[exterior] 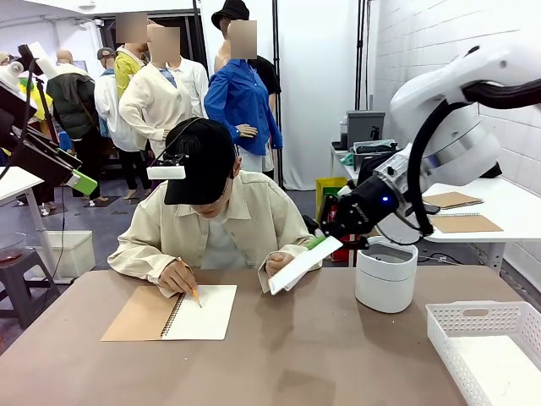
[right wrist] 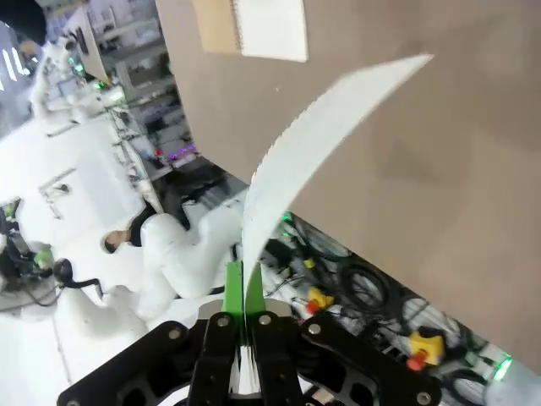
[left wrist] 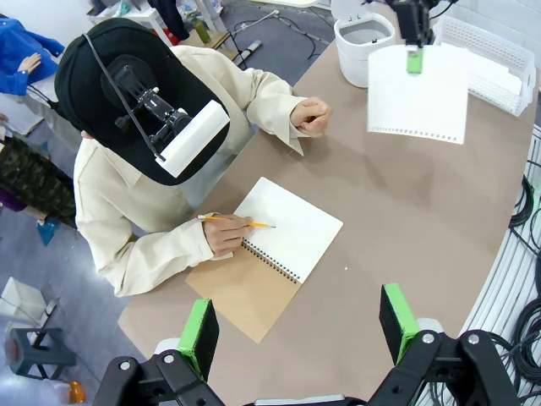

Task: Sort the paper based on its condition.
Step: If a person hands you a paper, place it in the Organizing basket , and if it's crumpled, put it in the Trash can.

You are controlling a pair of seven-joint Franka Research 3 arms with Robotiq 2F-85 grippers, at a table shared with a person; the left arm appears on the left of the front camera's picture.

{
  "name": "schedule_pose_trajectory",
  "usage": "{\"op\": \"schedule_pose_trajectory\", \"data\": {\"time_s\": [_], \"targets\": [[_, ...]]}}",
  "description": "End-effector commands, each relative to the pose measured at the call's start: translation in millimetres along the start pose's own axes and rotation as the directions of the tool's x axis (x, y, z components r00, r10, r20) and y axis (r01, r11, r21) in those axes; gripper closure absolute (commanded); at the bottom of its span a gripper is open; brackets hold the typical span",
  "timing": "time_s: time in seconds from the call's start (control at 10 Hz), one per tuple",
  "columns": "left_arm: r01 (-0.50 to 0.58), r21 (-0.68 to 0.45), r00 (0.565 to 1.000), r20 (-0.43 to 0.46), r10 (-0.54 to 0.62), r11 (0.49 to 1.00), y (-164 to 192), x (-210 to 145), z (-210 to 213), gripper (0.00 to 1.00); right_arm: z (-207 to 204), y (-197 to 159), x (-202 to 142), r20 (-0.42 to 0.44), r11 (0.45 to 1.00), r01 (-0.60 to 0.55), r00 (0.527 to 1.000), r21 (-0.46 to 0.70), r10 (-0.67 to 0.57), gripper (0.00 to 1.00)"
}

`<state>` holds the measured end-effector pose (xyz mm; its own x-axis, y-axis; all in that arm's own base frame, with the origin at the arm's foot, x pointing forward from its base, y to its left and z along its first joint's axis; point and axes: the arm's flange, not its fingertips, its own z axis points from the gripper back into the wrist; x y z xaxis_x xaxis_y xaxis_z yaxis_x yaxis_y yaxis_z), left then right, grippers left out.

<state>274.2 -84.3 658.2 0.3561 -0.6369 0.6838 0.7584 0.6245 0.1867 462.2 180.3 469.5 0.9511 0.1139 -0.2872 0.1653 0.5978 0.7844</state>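
Observation:
A white sheet of paper (exterior: 294,269) with a torn perforated edge hangs above the table, and my right gripper (exterior: 319,242) is shut on its upper edge. In the left wrist view the paper (left wrist: 418,93) hangs apart from the person's fist (left wrist: 311,116), under the right gripper (left wrist: 413,59). In the right wrist view the paper (right wrist: 321,135) curves away from the closed green pads (right wrist: 243,292). My left gripper (left wrist: 297,326) is open and holds nothing, high above the table's near left; it sits at the upper left (exterior: 83,182) in the front view.
The person writes with a pencil in an open spiral notebook (exterior: 194,311) (left wrist: 287,233). A white round bin (exterior: 385,275) (left wrist: 363,38) stands right of centre. A white latticed basket (exterior: 473,317) (left wrist: 499,42) at the right holds something white and flat.

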Motion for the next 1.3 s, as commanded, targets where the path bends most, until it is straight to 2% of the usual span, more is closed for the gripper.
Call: {"op": "schedule_pose_trajectory", "data": {"time_s": [0.0,0.2,0.3,0.5,0.6,0.8,1.2], "targets": [[-0.001,0.001,1.000,0.000,0.001,1.000,0.4,-0.1,0.3,0.00,18.6,-23.7,-33.2,0.095,0.981,-0.130,0.985,-0.142,0.144,1.00],[-0.001,0.001,1.000,0.000,0.001,1.000,0.4,-0.1,0.3,0.00,49.1,-52.7,-64.9,0.181,0.903,-0.280,0.919,-0.327,0.351,1.00],[-0.001,0.001,1.000,0.000,0.001,1.000,0.4,-0.1,0.3,0.00,64.6,-70.3,-74.7,0.242,0.863,-0.263,0.888,-0.431,0.392,1.00],[-0.001,0.001,1.000,0.000,0.001,1.000,0.4,-0.1,0.3,0.00,85.6,-97.0,-85.4,0.251,0.826,-0.282,0.861,-0.488,0.443,1.00],[-0.001,0.001,1.000,0.000,0.001,1.000,0.4,-0.1,0.3,0.00,92.6,-111.6,-97.0,0.246,0.813,-0.275,0.861,-0.513,0.446,1.00],[-0.001,0.001,1.000,0.000,0.001,1.000,0.4,-0.1,0.3,0.00,103.3,-137.5,-108.2,0.294,0.835,-0.216,0.867,-0.507,0.403,1.00],[-0.001,0.001,1.000,0.000,0.001,1.000,0.4,-0.1,0.3,0.00,138.7,-179.1,-105.8,0.198,0.826,-0.214,0.911,-0.521,0.361,1.00]]}}
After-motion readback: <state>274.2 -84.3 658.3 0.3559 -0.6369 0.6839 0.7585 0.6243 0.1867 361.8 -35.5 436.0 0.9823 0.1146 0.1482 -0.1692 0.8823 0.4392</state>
